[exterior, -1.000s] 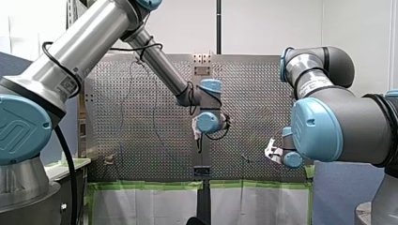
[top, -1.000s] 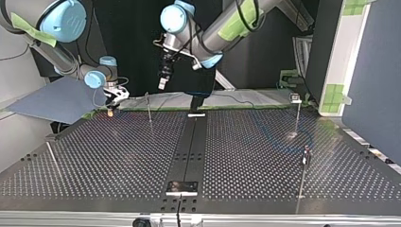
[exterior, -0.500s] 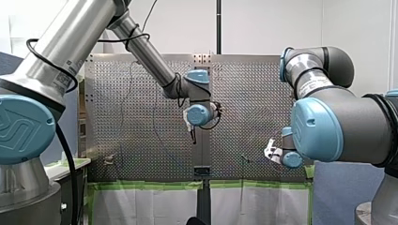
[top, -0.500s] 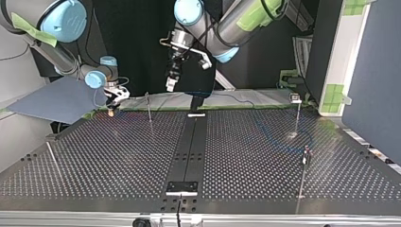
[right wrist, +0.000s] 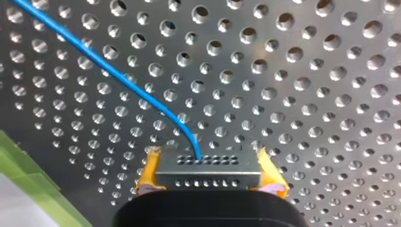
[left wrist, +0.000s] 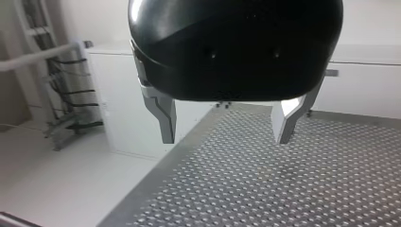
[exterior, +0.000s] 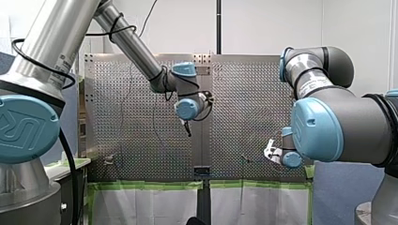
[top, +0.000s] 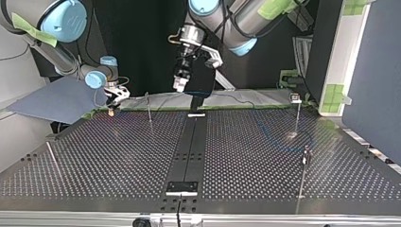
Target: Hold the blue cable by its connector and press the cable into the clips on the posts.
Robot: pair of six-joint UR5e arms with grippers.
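Observation:
In the right wrist view my right gripper [right wrist: 210,183] is shut with its yellow pads [right wrist: 147,172] on a grey perforated connector [right wrist: 208,171]. The blue cable [right wrist: 118,75] leaves the connector and runs away across the perforated table. That gripper [top: 112,105] sits low at the top view's far left edge. My left gripper [left wrist: 226,140] hangs open in the air with nothing between its metal fingers [left wrist: 166,118]. It is above the table's far middle [top: 179,85]. Thin posts [top: 149,108] [top: 298,113] [top: 304,168] stand on the table. A faint stretch of blue cable [top: 276,141] lies by the right-hand posts.
A black strip [top: 189,146] runs down the middle of the perforated table [top: 104,156]. Another thin post [top: 53,160] leans at the top view's left. Green tape [exterior: 150,185] lines the table edge in the front view. A grey-blue panel [top: 52,101] lies beyond my right gripper.
My left arm has swung its open gripper toward the top view's right, leftward and higher in the front view. My right arm and the connector have stayed put.

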